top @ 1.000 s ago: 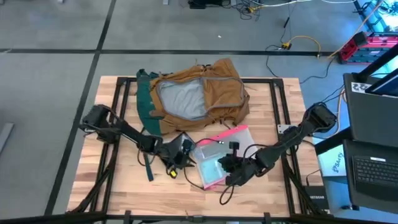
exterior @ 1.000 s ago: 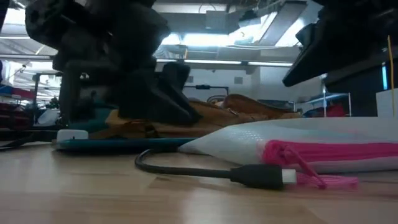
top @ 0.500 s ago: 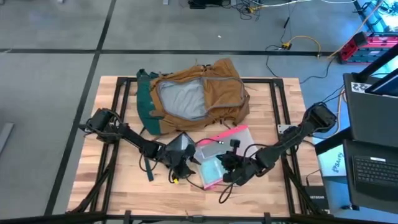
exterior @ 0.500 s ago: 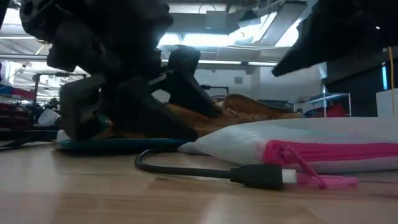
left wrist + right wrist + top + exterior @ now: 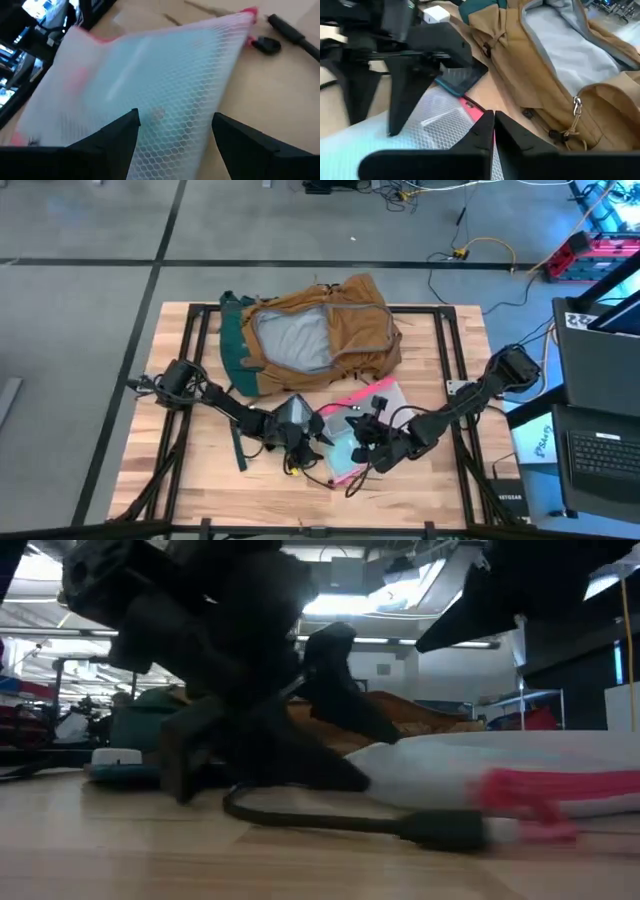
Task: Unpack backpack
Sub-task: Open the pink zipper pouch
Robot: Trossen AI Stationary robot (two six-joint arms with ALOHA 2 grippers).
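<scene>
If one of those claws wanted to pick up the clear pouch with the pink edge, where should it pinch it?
Probably at a free edge or corner of the mesh pouch: it lies flat and limp on the table, so fingers can only close across a thin border. The left gripper, open, faces one such edge.

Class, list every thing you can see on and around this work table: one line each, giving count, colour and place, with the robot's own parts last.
backpack: one, tan-brown with teal-green back, unzipped, grey lining showing, at the table's far middle.
mesh pouch: one, clear with pink edging, near middle, between the two tools.
black cable: one, lying on the wood beside the pouch.
dark flat device: one, between backpack and pouch.
table: one, light wood, black frame.
left tool: fingers open over the pouch.
right tool: fingers shut, at the pouch.
</scene>
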